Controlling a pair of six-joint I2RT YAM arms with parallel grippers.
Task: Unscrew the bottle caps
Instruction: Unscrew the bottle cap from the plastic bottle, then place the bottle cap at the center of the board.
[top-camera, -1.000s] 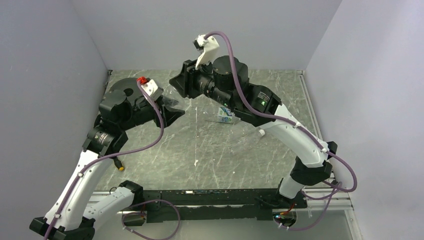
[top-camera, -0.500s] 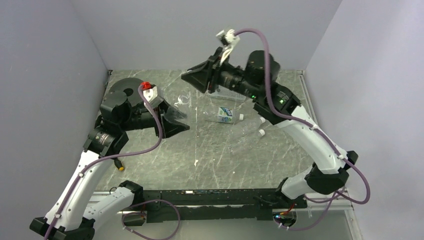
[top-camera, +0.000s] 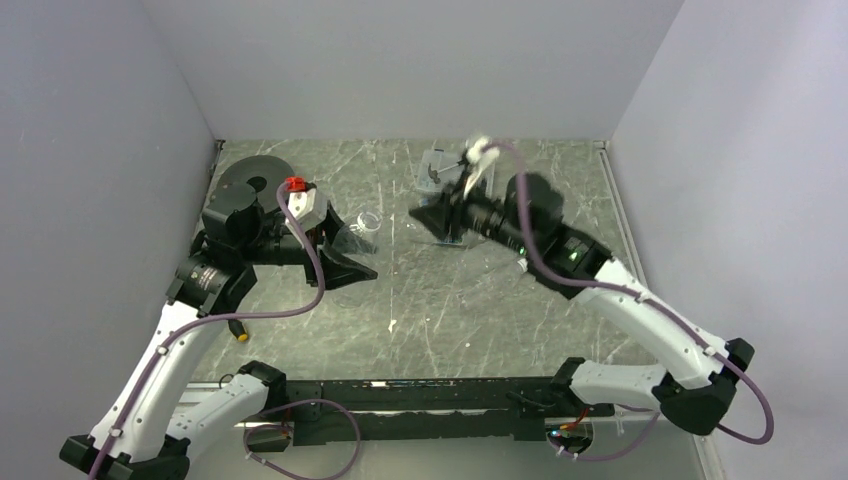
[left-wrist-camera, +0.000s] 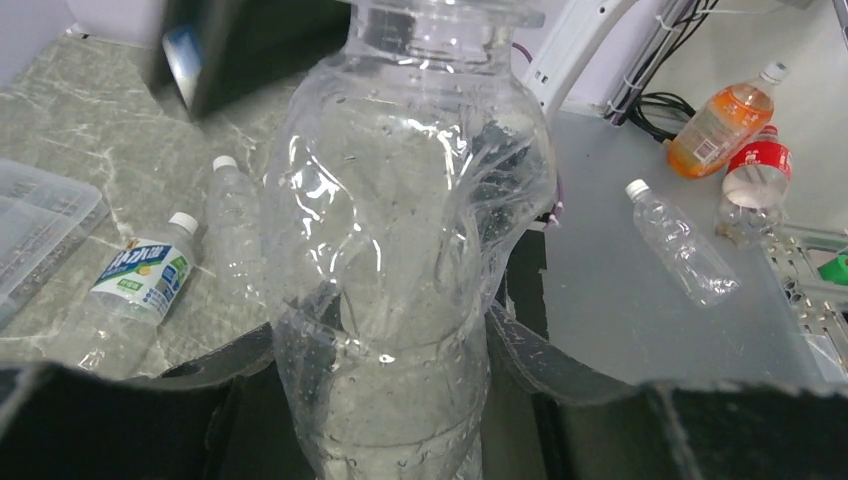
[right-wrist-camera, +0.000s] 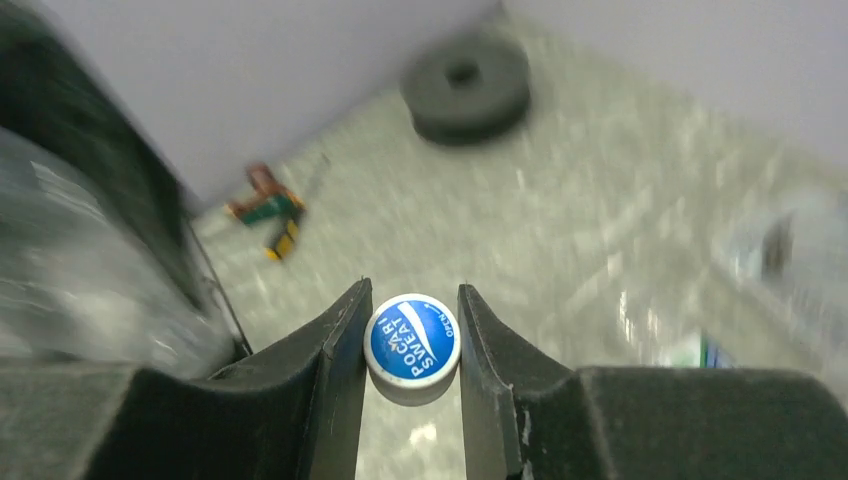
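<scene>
Grey marbled table (top-camera: 420, 320) | left gripper (top-camera: 352, 250) closed low on bottle (left-wrist-camera: 400, 230), neck looks capless | right gripper (right-wrist-camera: 413, 292) pinching blue cap (right-wrist-camera: 412, 340) by rim | bottle thin, light, crumples easily; cap small, stiff

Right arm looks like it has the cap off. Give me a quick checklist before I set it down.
1. Grip of the right end effector on the blue cap: ok, it sits between both fingers.
2. Cap off the held bottle: ok, its mouth looks open in the top view.
3. Grip of the left end effector on that bottle: ok, fingers press both sides and the wall is crumpled.
4. Free spot under the cap: cannot tell, the right wrist view is blurred.
5. All caps off: not ok, the labelled bottle and the clear bottle beside it lie capped.
</scene>
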